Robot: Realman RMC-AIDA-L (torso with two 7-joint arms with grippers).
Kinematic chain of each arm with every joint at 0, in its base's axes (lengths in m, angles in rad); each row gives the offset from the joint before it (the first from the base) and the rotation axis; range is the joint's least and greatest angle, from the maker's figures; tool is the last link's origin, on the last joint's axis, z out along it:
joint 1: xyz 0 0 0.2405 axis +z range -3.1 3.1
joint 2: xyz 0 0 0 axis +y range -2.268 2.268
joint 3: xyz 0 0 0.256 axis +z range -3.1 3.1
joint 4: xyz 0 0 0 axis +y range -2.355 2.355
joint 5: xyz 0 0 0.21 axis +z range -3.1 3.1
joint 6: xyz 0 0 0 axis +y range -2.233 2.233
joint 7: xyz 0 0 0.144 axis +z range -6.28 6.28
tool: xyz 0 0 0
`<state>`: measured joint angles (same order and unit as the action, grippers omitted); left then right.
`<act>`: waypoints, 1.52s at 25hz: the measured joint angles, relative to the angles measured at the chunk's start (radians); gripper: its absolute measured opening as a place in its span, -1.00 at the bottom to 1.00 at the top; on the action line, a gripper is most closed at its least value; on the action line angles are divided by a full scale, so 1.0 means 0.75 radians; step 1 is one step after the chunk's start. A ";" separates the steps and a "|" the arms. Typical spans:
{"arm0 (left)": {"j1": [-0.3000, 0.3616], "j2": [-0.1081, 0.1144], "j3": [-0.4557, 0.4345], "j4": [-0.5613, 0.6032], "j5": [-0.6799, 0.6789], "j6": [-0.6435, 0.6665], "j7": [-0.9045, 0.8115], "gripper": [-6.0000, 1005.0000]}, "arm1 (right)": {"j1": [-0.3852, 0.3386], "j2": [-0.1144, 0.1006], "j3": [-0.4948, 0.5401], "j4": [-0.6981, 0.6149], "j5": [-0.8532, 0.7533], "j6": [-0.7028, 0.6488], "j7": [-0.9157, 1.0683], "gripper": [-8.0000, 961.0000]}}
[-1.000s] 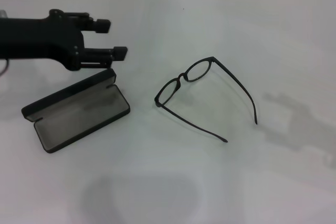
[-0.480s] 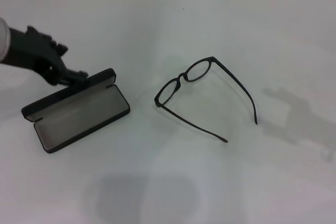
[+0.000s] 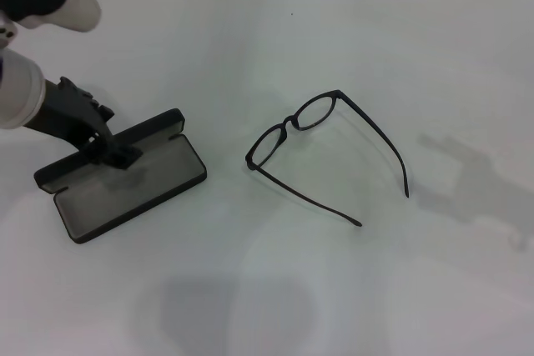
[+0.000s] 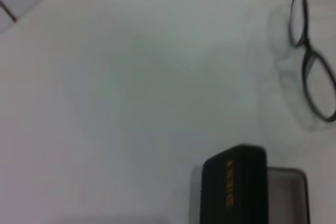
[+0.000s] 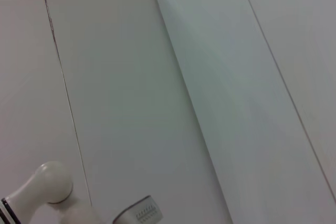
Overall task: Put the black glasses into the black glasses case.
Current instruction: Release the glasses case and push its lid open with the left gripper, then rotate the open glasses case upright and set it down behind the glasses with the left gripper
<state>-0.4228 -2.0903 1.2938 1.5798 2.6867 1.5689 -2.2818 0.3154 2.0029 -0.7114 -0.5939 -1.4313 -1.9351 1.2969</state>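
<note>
Left gripper [image 3: 117, 154] reaches down onto the raised lid edge of the black glasses case [image 3: 125, 185]; whether its fingers are spread or closed cannot be told. The case lies open on the table [image 3: 350, 306], tray up, on the robot's left. The black glasses [image 3: 321, 152] rest well apart to the right of the case, temples unfolded, with the long axis of the 2 lenses running diagonally, roughly parallel to the case. The left arm is the nearer; the right gripper is out of view.
</note>
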 joint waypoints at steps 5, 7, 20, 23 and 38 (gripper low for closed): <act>-0.035 0.000 0.019 -0.071 0.070 -0.017 -0.001 0.33 | 0.001 0.003 0.000 0.000 0.000 0.001 -0.001 0.76; -0.044 0.000 0.036 -0.097 0.094 -0.027 -0.002 0.32 | 0.001 0.005 0.001 0.000 0.000 0.001 -0.001 0.76; -0.046 -0.003 0.158 -0.116 0.184 -0.099 -0.071 0.27 | 0.000 0.008 0.003 0.030 0.000 -0.001 -0.014 0.76; -0.046 -0.003 0.168 -0.113 0.185 -0.106 -0.072 0.06 | -0.004 0.007 0.003 0.033 0.000 -0.002 -0.015 0.76; -0.051 -0.001 0.261 0.074 0.179 -0.190 -0.059 -0.77 | -0.019 0.004 0.007 0.033 0.000 -0.015 -0.017 0.76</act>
<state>-0.4612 -2.0912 1.4897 1.6356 2.8207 1.4263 -2.3261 0.3009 2.0059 -0.7060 -0.5691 -1.4312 -1.9463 1.2841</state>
